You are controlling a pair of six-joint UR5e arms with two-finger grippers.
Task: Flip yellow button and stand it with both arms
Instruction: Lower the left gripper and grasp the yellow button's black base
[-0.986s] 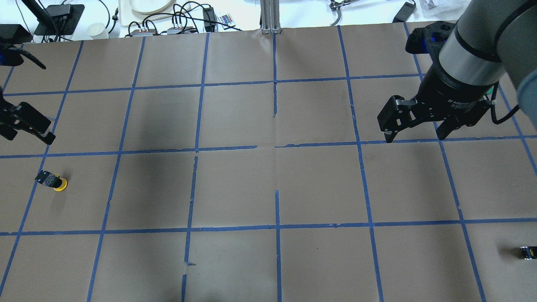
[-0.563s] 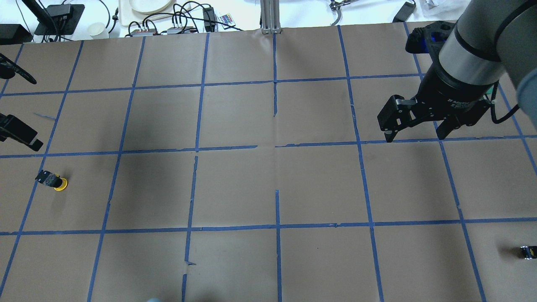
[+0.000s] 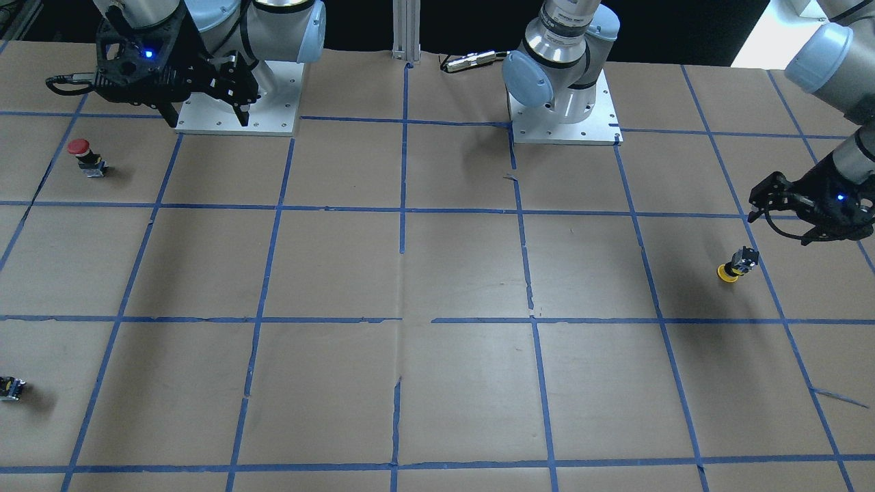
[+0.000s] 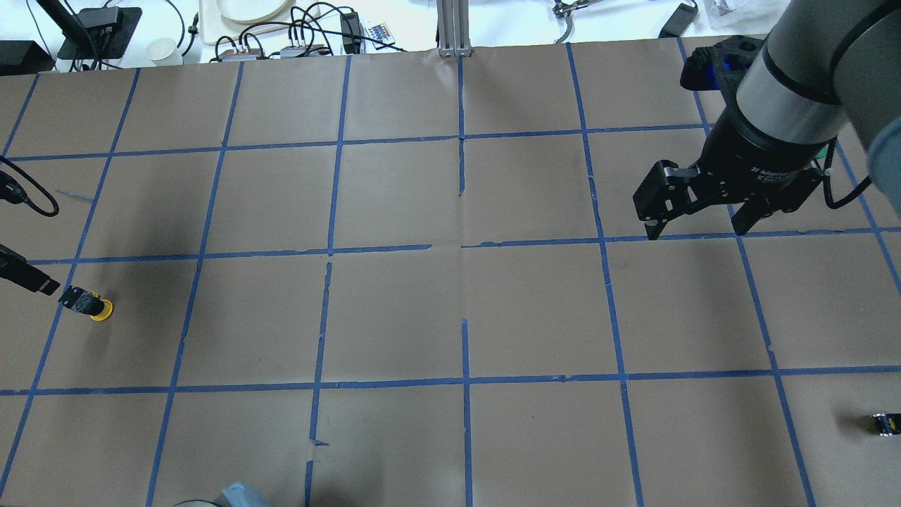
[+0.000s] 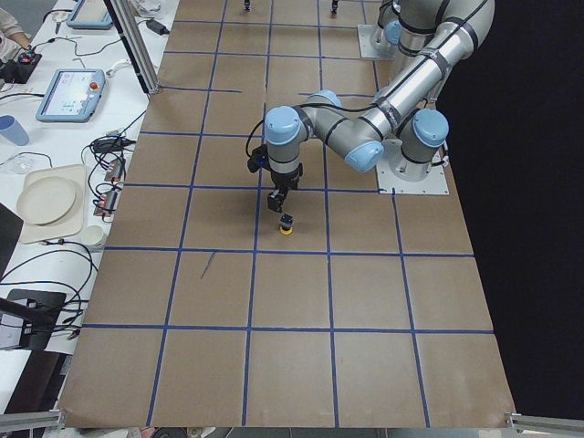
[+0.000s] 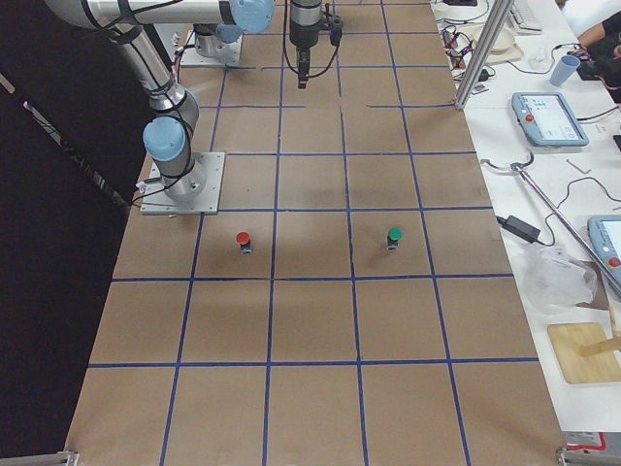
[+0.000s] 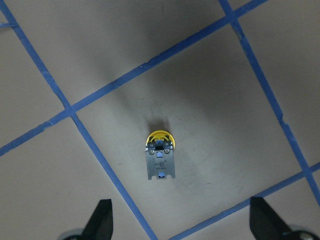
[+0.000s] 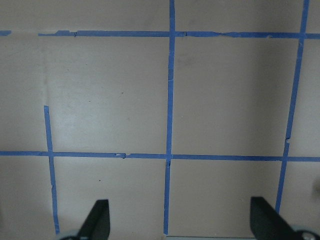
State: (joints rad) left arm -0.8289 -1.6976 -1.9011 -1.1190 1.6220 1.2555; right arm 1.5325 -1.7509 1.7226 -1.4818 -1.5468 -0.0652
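The yellow button (image 4: 91,304) stands upside down (cap on the surface, black and grey body up) in the left half of the bench (image 4: 394,317). The left gripper (image 7: 181,222) is coming down, still well above it, fingers wide apart, touching nothing. The right gripper (image 4: 697,227) hangs over the bench's right half, well apart from the button, with its fingers apart too and nothing between them.
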